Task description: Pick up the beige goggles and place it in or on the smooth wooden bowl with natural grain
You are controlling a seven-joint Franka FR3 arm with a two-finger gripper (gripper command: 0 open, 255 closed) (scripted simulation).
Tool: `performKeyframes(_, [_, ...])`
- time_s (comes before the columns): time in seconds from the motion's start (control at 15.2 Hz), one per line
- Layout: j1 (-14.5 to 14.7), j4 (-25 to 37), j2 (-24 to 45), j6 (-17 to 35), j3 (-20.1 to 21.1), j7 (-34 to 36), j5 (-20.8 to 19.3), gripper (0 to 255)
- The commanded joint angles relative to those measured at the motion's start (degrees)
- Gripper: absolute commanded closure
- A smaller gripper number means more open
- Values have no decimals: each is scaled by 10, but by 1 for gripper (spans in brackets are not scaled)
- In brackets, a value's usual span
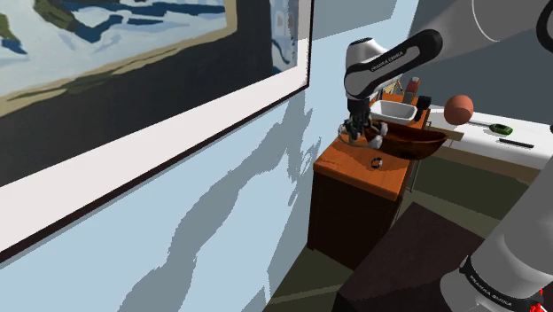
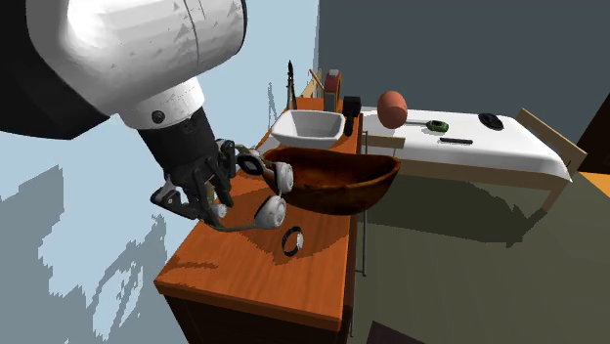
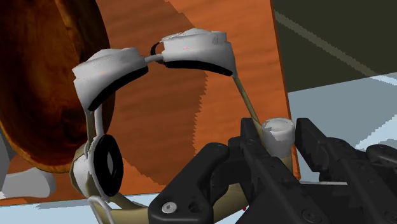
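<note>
Orange cabinet top by a pale blue wall: gripper clamped on the pale goggles, lifted clear, the brown wooden bowl just beside at three o'clock in the second exterior view; pickup judged done, placing outstanding.

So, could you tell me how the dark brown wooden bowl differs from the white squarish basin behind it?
The dark brown wooden bowl is round and shows grain; the white squarish basin is plain, with rounded corners. The bowl looks wider than the basin. The pale goggles hang at the bowl's rim, not the basin's. Both are open-topped and look empty.
</note>
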Motion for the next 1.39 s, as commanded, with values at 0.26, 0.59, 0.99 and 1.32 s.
performKeyframes(0.26, [1,26,-20,-46,1,-6,1,255])
performKeyframes(0.59, [2,50,-33,-82,2,-11,2,255])
performKeyframes(0.99, [3,83,-45,-127,3,-17,4,255])
performKeyframes(1.32, [-3,100,-53,-149,-3,-34,3,255])
